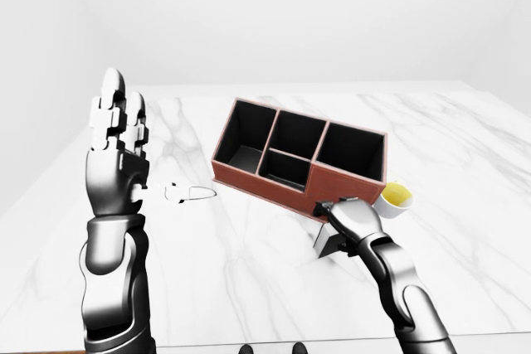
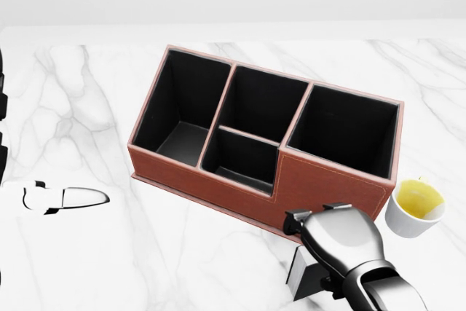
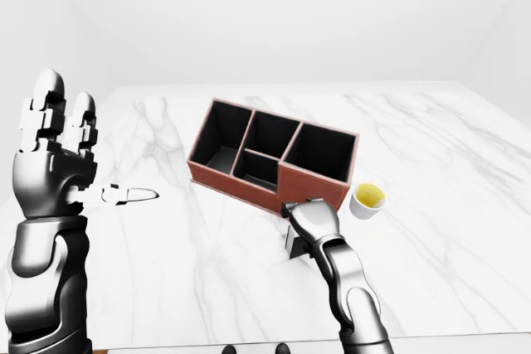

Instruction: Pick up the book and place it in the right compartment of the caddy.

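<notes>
at six o'clock of the brown leather caddy [image 2: 266, 136], the right robot hand [image 2: 336, 242] covered a grey book [image 2: 302, 273], grip unclear; lifting toward the right compartment seemed next.

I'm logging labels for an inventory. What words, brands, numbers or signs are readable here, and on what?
None can be read. The caddy, the cup, the marble table and the dark object under the right robot hand show no print. The small white object is too indistinct to tell.
</notes>
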You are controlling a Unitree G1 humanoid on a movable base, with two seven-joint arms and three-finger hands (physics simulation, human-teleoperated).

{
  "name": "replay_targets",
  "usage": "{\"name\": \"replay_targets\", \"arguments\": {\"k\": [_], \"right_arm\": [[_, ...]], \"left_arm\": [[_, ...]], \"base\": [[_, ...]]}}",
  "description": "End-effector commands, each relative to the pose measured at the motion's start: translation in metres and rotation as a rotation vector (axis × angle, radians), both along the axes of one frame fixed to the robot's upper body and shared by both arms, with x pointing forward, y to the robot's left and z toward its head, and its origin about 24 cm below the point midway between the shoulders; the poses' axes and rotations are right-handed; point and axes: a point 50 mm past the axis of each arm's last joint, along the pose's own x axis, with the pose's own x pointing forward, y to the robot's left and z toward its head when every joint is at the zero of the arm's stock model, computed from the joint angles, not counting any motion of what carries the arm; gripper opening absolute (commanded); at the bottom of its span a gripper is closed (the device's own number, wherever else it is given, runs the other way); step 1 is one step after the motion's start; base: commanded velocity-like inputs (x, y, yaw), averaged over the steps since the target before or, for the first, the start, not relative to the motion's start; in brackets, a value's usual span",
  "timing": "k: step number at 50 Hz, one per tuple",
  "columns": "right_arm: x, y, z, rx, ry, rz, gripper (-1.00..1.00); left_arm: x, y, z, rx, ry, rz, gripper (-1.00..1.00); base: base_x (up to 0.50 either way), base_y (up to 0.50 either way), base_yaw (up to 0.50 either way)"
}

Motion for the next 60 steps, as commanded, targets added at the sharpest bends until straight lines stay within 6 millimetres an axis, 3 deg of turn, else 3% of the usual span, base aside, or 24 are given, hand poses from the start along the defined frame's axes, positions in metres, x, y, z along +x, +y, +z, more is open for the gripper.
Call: {"name": "replay_targets", "arguments": {"k": [1, 47, 49, 51, 52, 60], "right_arm": [[0.002, -0.003, -0.007, -0.036, 0.006, -0.008, 0.15], [-0.007, -0.011, -0.05, -0.185, 0.063, -0.004, 0.15], [-0.01, -0.012, -0.053, -0.199, 0.076, -0.002, -0.24], [-0.012, -0.012, -0.055, -0.204, 0.084, -0.001, -0.88], [-0.014, -0.013, -0.056, -0.206, 0.094, -0.001, -1.0], [-0.023, -0.014, -0.063, -0.23, 0.123, 0.003, -1.0]], "left_arm": [[0.0, 0.0, 0.0, 0.0, 0.0, -0.004, 1.0], [0.0, 0.0, 0.001, -0.004, -0.004, -0.001, 1.0], [0.0, 0.0, 0.001, -0.005, -0.005, -0.001, 1.0], [0.0, 0.0, 0.001, -0.005, -0.006, -0.001, 1.0], [0.0, 0.0, 0.001, -0.005, -0.006, -0.001, 1.0], [-0.001, 0.0, 0.002, -0.008, -0.009, -0.001, 1.0]], "base": [[0.0, 0.0, 0.0], [0.0, 0.0, 0.0], [0.0, 0.0, 0.0], [0.0, 0.0, 0.0], [0.0, 0.0, 0.0], [0.0, 0.0, 0.0]]}}
